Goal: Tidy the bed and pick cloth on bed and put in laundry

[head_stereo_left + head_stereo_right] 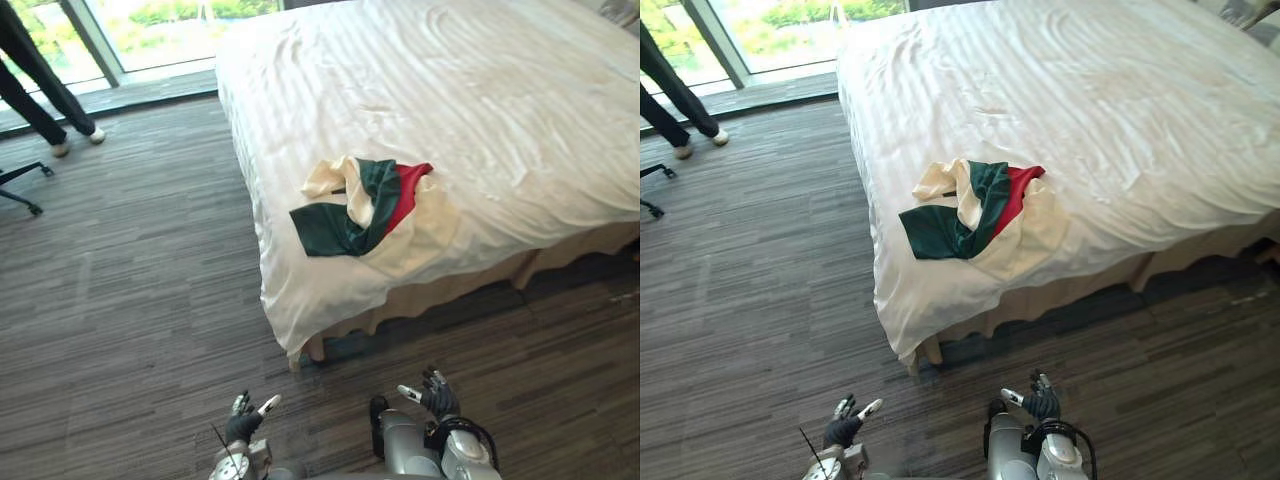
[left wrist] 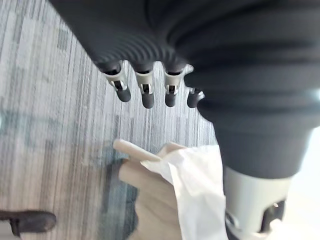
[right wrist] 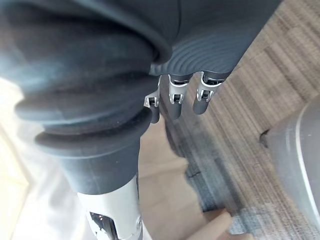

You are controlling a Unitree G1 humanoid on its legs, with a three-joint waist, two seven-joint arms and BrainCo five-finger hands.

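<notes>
**Left eye view check: nothing grabbed yet, plenty of ways to botch this**

Looking at the left hand [image 1: 243,420] and right hand [image 1: 435,397] over the floor [image 1: 130,300] at about bed-top height; both loose and spread, pinching nothing; same story in the wrist views, fingers [image 2: 145,95] and fingers [image 3: 175,100] dangling relaxed, curled round nothing.

Spotting the green, red and cream cloth [image 1: 365,205] bunched up on the bed [image 1: 480,90]; well ahead of both hands and slightly lower than them, roughly between their lines and a bit nearer the right hand's; close to the mattress edge facing the hands, touching neither.

Reads like the approach step, so just guessing at trouble from here:

- Could scoop up the white sheet [image 1: 300,290] along with the cloth, being just as soft and rumpled underneath; would drag the bedding and wreck the tidying.
- Might pinch only one fold and leave the rest trailing, or drop it on the floor.
- Could clip the corner of the bed, just ahead of the left hand, when stepping in.
- Worth minding the person [image 1: 40,90] and the chair base [image 1: 22,190], far off beyond the left hand, if turning that way.
</notes>
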